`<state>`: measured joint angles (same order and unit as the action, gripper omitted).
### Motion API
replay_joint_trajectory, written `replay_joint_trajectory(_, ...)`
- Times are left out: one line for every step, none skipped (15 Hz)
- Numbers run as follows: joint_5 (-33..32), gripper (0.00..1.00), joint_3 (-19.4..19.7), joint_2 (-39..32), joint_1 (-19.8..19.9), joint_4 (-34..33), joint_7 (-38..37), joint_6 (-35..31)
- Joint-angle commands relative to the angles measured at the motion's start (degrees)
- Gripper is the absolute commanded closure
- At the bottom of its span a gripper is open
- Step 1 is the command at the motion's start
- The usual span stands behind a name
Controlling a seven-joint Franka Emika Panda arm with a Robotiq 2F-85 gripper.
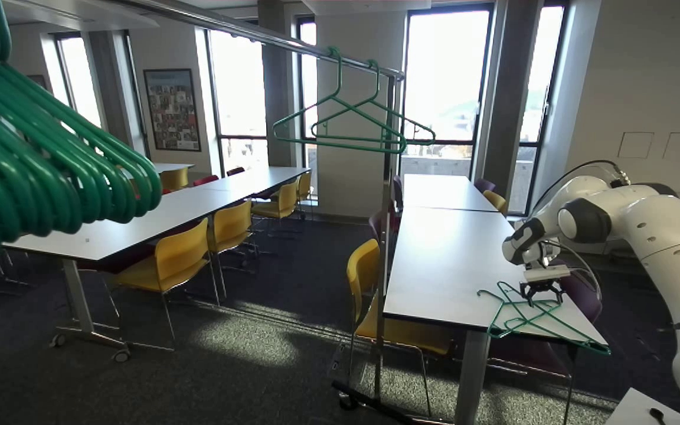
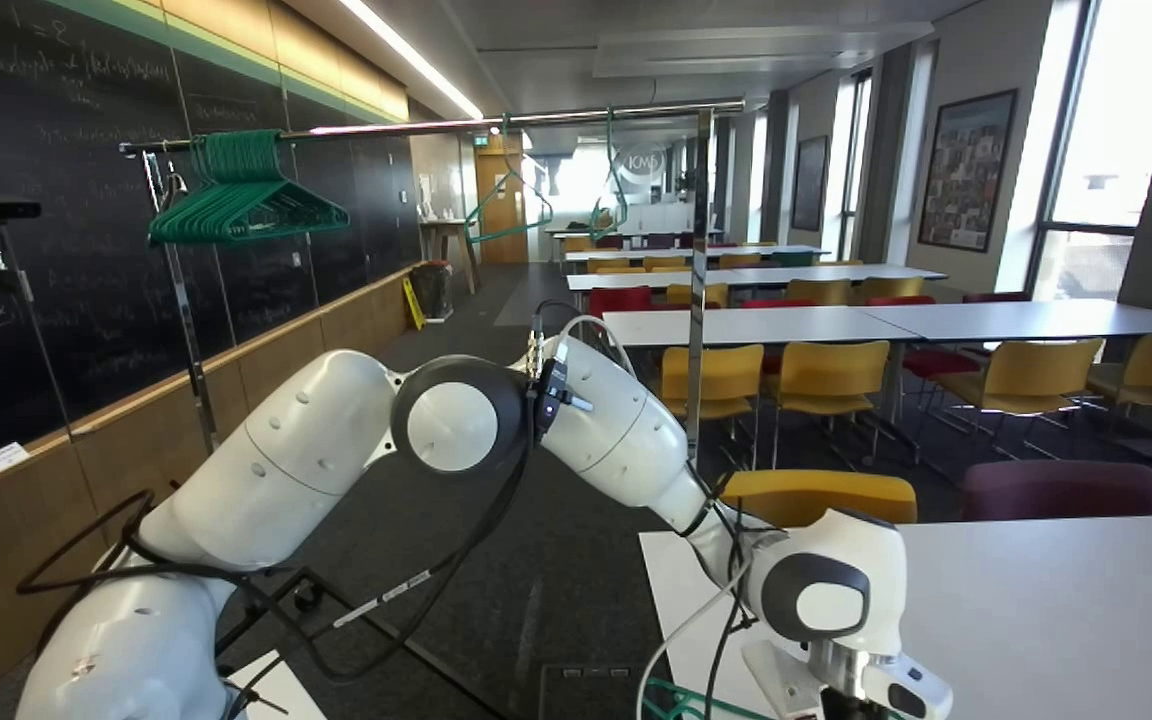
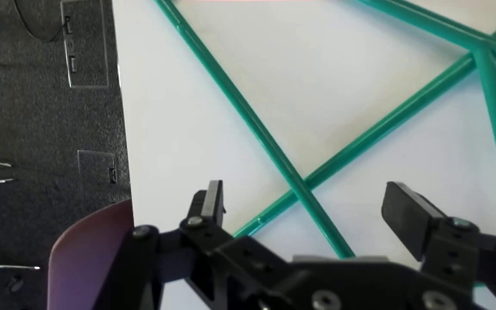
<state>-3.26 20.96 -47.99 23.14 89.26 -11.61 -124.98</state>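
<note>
We see the claw [image 3: 304,193] spread wide with nothing in its grip, giving clearance, we judge, around the spot where green clothes hangers [image 3: 249,117] cross between its fingers [image 3: 407,215]; the white tabletop [image 3: 187,129] carries them lying flat, overlapped.

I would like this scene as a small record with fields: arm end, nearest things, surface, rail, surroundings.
Arm end: gripper, jaws open, nothing held
Nearest things: overlapping green hangers, crossing between the jaws in the wrist view; contact not clear
Surface: white table under these hangers
Rail: metal rail bearing a dense bunch of hangers and, apart from it, two single hangers
Surroundings: yellow chair, purple chair, both beside the table; blackboard
</note>
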Motion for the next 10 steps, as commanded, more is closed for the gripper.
replay_joint_trajectory(-3.28,0.0,-0.77,1.21,0.23,2.19,7.47,-2.14)
replay_joint_trajectory(-3.36,0.0,-1.08,0.69,0.44,1.63,8.64,-1.73)
replay_joint_trajectory(-3.4,0.0,-1.36,0.29,0.56,1.31,9.57,-1.56)
replay_joint_trajectory(-3.17,0.0,-1.71,-0.17,0.73,0.91,10.3,-1.24)
replay_joint_trajectory(-3.04,0.0,-1.96,-0.66,0.88,0.33,11.08,-0.94)
replay_joint_trajectory(-3.01,0.0,-2.14,-1.01,0.9,0.1,11.68,-0.86)
replay_joint_trajectory(-3.03,0.0,-2.29,-1.32,0.89,-0.2,12.2,-0.74)
replay_joint_trajectory(-3.03,0.0,-2.36,-1.59,0.85,-0.55,12.47,-0.58)
replay_joint_trajectory(-2.98,0.0,-2.5,-1.77,0.88,-0.79,12.8,-0.5)
replay_joint_trajectory(-2.99,0.0,-2.52,-1.95,0.85,-1.02,12.9,-0.5)
